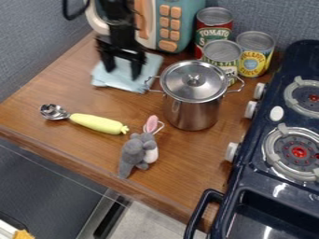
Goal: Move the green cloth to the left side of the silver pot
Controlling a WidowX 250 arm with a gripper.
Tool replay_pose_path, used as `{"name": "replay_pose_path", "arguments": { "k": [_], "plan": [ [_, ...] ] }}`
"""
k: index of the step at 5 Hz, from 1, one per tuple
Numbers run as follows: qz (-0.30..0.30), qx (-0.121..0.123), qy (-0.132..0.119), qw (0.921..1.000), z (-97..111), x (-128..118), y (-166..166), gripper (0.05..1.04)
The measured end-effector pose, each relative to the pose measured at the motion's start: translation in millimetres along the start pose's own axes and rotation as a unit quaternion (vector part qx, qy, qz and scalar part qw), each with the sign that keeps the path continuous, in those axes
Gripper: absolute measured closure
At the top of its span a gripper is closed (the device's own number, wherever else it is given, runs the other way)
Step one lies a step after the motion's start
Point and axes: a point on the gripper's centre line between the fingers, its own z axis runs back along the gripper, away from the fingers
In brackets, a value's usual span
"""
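The folded pale blue-green cloth (118,83) lies on the brown wooden counter (74,88), to the left of the lidded silver metal pot (190,112) and a little behind it, in front of the teal-and-white toy microwave (177,16). Its near right corner comes close to the pot's thin wire left handle (151,84); we cannot tell whether they touch.

Our black two-finger gripper (122,74) hangs over the cloth, its fingers spread with fabric visible between them, pinching nothing that we can see. We cannot judge from here whether the tips press on the cloth.

Since the cloth already sits on the asked side, we take the step in hand to be a clean release. We should keep the fingers wide and lift straight up before any sideways move, so that neither tip drags a fold along or swings into the handle. If the cloth must sit more squarely beside the pot, we would lower around one raised fold, close gently, lift just enough to free it and bring it forward, away from the handle.
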Motion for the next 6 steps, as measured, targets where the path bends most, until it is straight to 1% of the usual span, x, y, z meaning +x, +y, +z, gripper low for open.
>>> {"name": "replay_pose_path", "arguments": {
  "k": [1,2,3,4,5,6],
  "plan": [
    [-0.018,-0.011,0.005,0.9998,0,-7,-24,0.083],
    [-0.016,-0.011,0.002,0.9998,-1,-6,-24,0.083],
    [-0.001,-0.008,0.002,1.0,0,-4,-19,0.083],
    [0.038,0.0,0.003,0.9993,1,-2,7,0.083],
    [0.086,0.012,-0.006,0.9962,4,6,36,0.083],
    [0.116,0.021,-0.008,0.993,5,2,56,0.083]
  ]
}}
